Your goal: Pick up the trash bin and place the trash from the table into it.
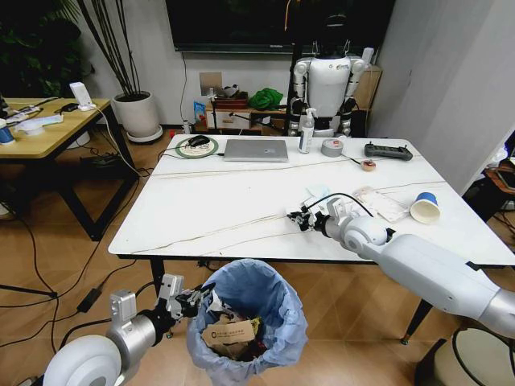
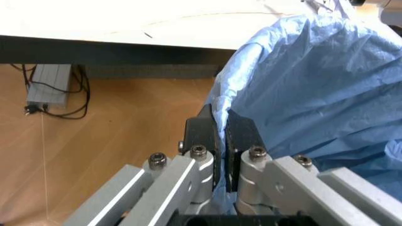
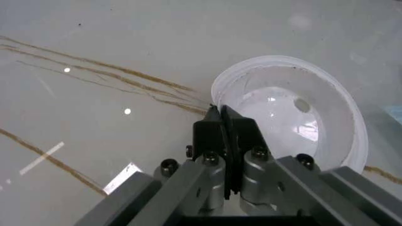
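Observation:
The trash bin (image 1: pixel 245 322), lined with a crinkled light-blue bag (image 2: pixel 314 84), is just below the front edge of the table (image 1: pixel 225 217). My left gripper (image 1: pixel 195 300) is shut on the bag's rim (image 2: pixel 221 123) at the bin's left side. A crumpled brown paper bag (image 1: pixel 229 331) lies inside. On the table's front right, my right gripper (image 1: pixel 302 219) is shut on the rim of a round white plastic bowl (image 3: pixel 295 113), which rests on the marble top. More trash lies behind it: a clear wrapper (image 1: pixel 380 203), a light-blue scrap (image 1: pixel 318 193) and a tipped paper cup (image 1: pixel 425 208).
At the table's far edge are a laptop (image 1: pixel 256 149), a spray bottle (image 1: pixel 306 131), a tape roll (image 1: pixel 331 147), a small tape roll (image 1: pixel 368 165) and a black controller (image 1: pixel 388 150). A wooden desk (image 1: pixel 48 133) stands to the left, and a cream bucket (image 1: pixel 475 358) at the lower right.

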